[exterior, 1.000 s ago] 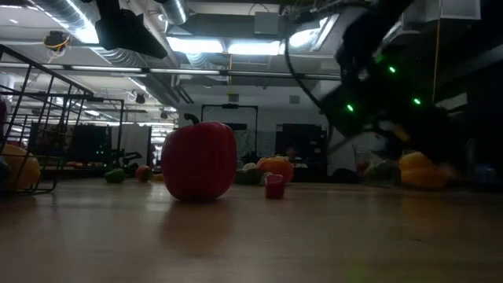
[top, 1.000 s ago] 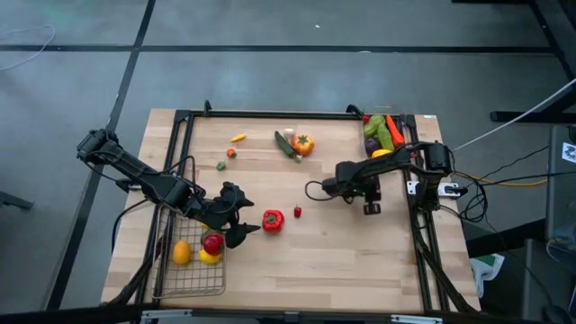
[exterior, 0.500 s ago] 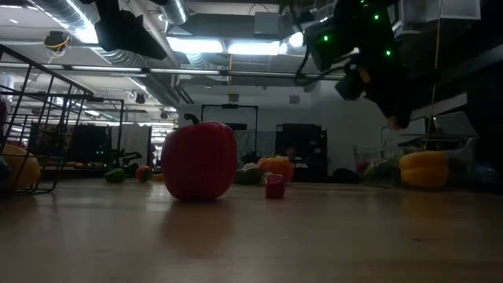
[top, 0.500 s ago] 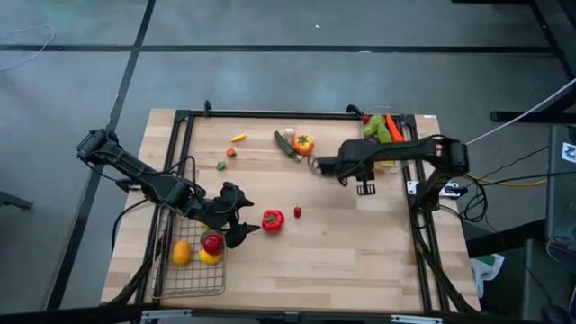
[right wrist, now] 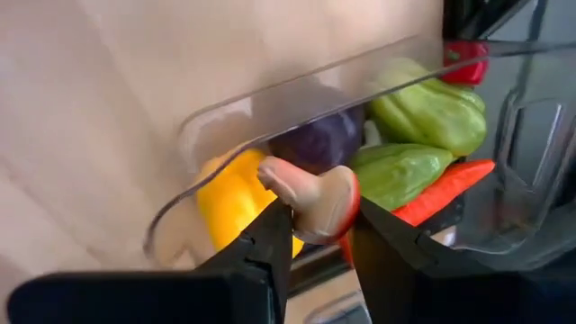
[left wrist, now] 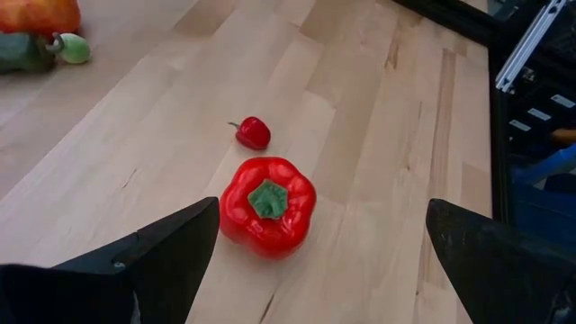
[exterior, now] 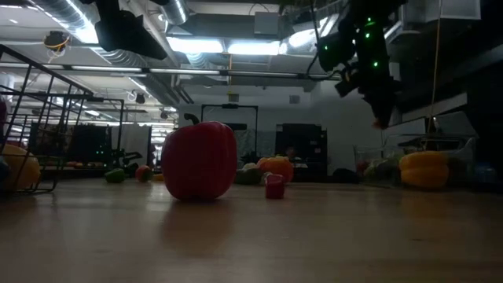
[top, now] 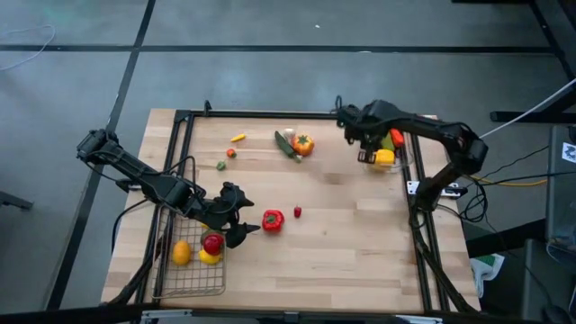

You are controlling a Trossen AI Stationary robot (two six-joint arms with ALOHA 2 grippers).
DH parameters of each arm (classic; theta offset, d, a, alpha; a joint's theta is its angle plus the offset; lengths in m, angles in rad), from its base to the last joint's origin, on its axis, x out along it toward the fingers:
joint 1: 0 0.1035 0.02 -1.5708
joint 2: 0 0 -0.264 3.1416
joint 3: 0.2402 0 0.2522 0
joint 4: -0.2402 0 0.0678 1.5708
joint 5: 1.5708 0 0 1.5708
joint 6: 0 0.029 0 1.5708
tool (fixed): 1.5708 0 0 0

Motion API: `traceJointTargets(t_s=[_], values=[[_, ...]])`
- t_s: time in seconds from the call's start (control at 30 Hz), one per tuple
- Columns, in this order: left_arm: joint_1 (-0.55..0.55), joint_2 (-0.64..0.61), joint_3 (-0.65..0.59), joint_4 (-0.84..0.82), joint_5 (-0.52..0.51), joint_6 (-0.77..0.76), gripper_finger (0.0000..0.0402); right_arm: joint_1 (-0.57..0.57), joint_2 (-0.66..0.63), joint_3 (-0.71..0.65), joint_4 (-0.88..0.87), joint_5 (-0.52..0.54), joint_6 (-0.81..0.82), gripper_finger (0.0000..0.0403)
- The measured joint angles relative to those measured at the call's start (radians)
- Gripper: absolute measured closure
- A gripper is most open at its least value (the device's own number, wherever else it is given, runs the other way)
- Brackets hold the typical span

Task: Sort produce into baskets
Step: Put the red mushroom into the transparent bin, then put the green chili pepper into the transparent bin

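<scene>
Pale wooden planks of the table (top: pixel 342 225) stretch under both my arms, with grey floor all around. My right gripper (right wrist: pixel 317 236) hangs over the clear plastic bin (right wrist: pixel 270 108) at the table's far right corner, its fingers pinched on a small tan piece with a red edge (right wrist: pixel 310 198). Just beyond that piece, inside the bin, lie a yellow pepper (right wrist: pixel 236 196), a purple eggplant (right wrist: pixel 322 139), two green cucumbers (right wrist: pixel 423 112) and an orange-red carrot (right wrist: pixel 441 189). My left gripper (left wrist: pixel 324 270) hovers high beside the wire-mesh basket (top: pixel 191 270), fingers spread wide, and directly ahead of them sits a red pepper (left wrist: pixel 267 204), with a tiny red piece (left wrist: pixel 254 132) just past it. Inside the basket are a lemon (top: pixel 181 253), a red fruit (top: pixel 213 243) and a yellow one touching it. Farther off, an orange pepper (top: pixel 303 144) and a green cucumber (top: pixel 284 144) lie together.
</scene>
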Motion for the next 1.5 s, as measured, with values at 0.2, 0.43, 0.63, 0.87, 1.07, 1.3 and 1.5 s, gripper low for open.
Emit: traceJointTargets(t_s=[0.2,0.43,0.63,0.87,1.07,1.3,1.5], values=[[0.0,0.0,0.0,0.0,0.0,0.0,0.0011,-0.131,0.0,0.0,0.072,-0.048,-0.002,0.0297],[0.0,0.0,-0.001,0.0,-0.007,0.0,0.0011,-0.237,0.0,0.0,0.149,-0.121,-0.002,0.0297],[0.0,0.0,-0.001,0.0,-0.007,0.001,0.0011,-0.298,0.0,0.0,0.171,-0.124,-0.001,0.0297],[0.0,0.0,-0.001,0.0,-0.012,0.025,0.0011,-0.357,0.0,0.0,0.182,-0.124,0.007,0.0297],[0.0,0.0,-0.001,0.0,-0.012,0.025,0.0011,-0.382,0.0,0.0,0.182,-0.124,0.009,0.0279],[0.0,0.0,-0.001,0.0,-0.012,0.026,0.0011,-0.386,0.0,0.0,0.192,-0.117,0.009,0.0212],[0.0,0.0,-0.001,0.0,-0.011,0.026,0.0011,-0.386,0.0,0.0,0.199,-0.116,0.009,0.0176]])
